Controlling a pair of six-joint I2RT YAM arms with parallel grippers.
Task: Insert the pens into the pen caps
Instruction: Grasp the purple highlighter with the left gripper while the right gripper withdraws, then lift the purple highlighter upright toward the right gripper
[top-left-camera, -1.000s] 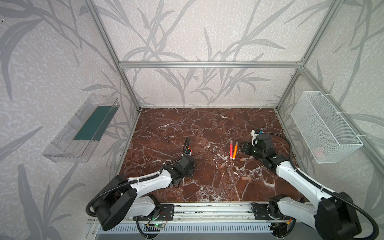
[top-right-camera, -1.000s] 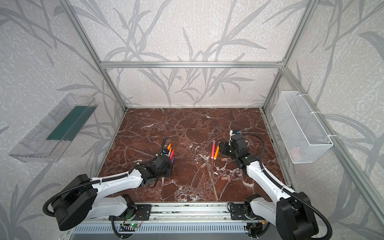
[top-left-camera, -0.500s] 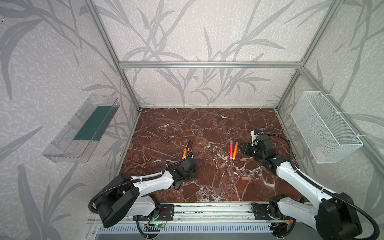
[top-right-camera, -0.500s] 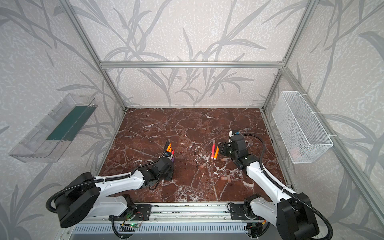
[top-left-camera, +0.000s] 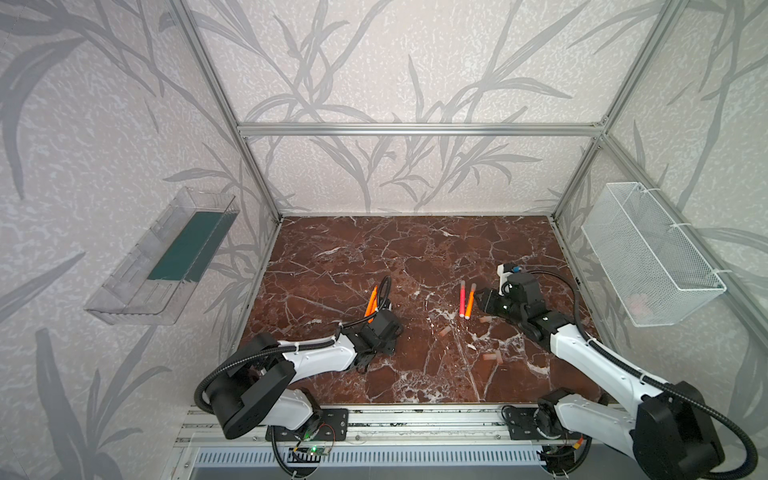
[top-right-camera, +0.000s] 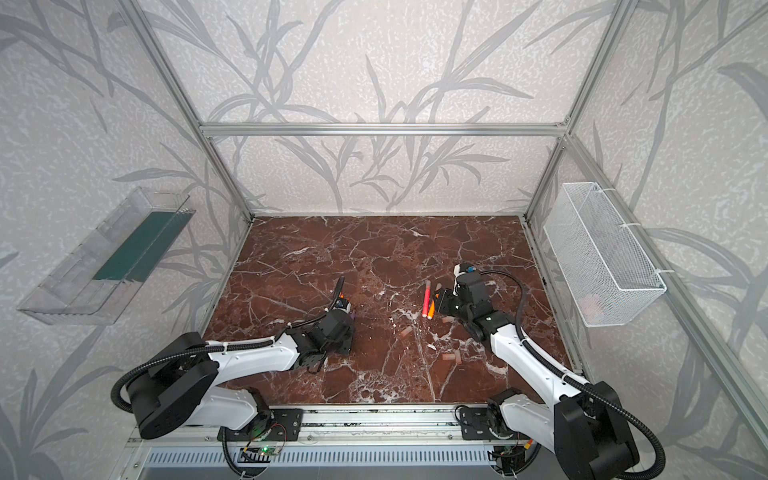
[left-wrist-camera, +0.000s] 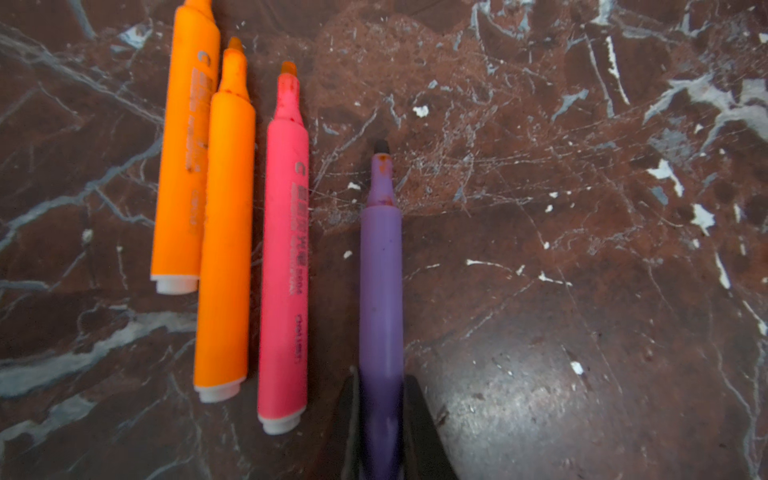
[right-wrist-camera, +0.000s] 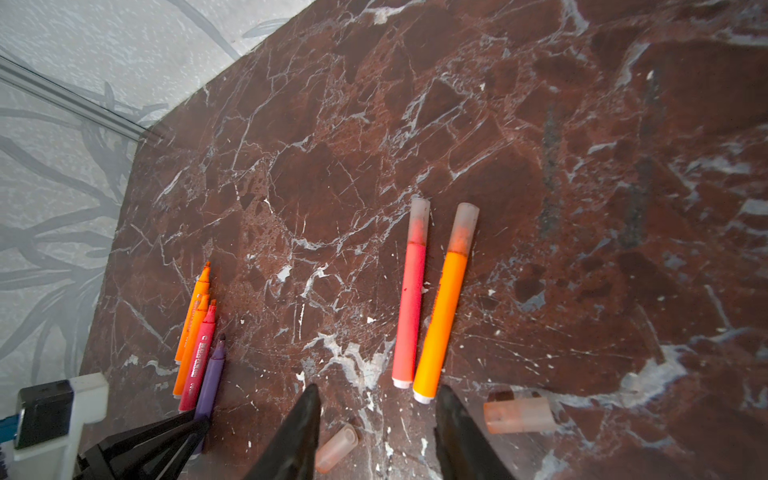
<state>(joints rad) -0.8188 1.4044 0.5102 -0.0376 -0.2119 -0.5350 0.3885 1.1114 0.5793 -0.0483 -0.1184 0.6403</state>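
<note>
My left gripper (left-wrist-camera: 380, 415) is shut on the rear end of the purple pen (left-wrist-camera: 380, 291), whose tip points away from it along the marble. Beside it lie a pink pen (left-wrist-camera: 284, 270) and two orange pens (left-wrist-camera: 226, 232), all uncapped. A pink pen (right-wrist-camera: 409, 307) and an orange pen (right-wrist-camera: 444, 316) lie side by side with caps on, just ahead of my right gripper (right-wrist-camera: 378, 399). It is open and low over the table. One loose pen cap (right-wrist-camera: 336, 449) lies between its fingers, another cap (right-wrist-camera: 519, 415) just outside them. In a top view, more caps (top-left-camera: 494, 356) lie nearer the front.
A clear plastic bin (top-left-camera: 166, 257) hangs on the left wall and a white wire basket (top-left-camera: 648, 257) on the right wall. An aluminium rail (top-left-camera: 415, 419) runs along the table's front edge. Walls close in the marble table (top-left-camera: 415, 249) on three sides.
My left gripper has slid in toward the group of uncapped pens and closed on the purple pen. The right arm has shifted slightly left, toward the capped pens.
</note>
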